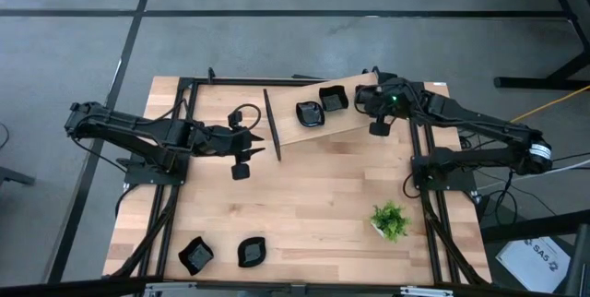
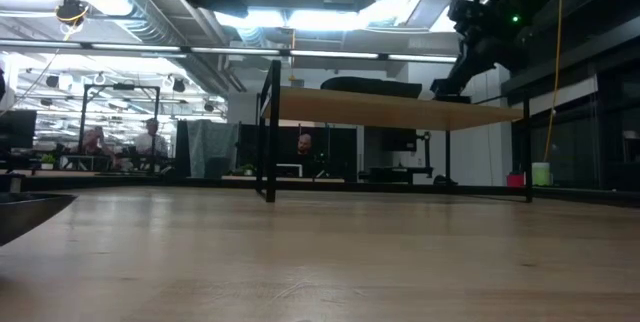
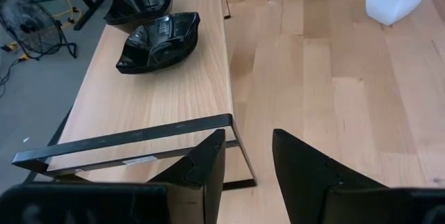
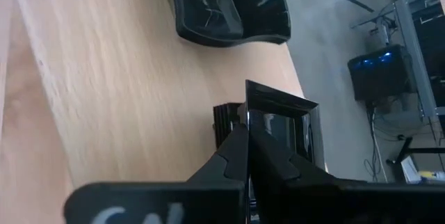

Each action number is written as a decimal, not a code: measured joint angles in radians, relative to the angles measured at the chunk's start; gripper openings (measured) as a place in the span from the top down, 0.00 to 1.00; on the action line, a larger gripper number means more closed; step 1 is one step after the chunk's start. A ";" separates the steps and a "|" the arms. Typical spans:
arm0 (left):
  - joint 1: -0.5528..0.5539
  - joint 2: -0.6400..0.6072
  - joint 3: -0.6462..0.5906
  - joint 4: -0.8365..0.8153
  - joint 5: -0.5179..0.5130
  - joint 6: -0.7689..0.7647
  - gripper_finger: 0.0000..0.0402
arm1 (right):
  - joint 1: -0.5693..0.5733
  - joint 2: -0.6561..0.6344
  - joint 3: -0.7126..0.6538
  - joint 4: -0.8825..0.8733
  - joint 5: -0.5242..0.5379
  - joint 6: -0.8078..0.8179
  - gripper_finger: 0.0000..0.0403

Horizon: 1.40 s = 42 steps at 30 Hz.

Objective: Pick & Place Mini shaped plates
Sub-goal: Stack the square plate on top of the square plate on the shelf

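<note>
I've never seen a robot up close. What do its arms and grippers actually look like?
Two slim black jointed arms with loose black cables alongside. The left gripper has two dark, wedge-shaped fingers tapering to points. The right gripper has the same dark fingers, and a small green light glows on its wrist.

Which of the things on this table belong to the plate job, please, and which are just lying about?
Part of the job:
- three black mini plates on the raised shelf
- two black mini plates at the table's near edge
- raised wooden shelf

Just lying about:
- small potted plant
</note>
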 joint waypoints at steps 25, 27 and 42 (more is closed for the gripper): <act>0.000 0.000 0.000 -0.004 0.001 0.000 0.72 | -0.084 0.000 0.000 0.023 -0.104 -0.032 0.76; 0.000 0.000 -0.001 -0.004 0.001 0.000 0.72 | -0.087 0.000 0.000 0.028 -0.104 -0.032 0.73; 0.000 0.000 -0.001 -0.004 0.001 0.000 0.73 | -0.087 0.001 0.001 0.019 -0.105 -0.029 0.74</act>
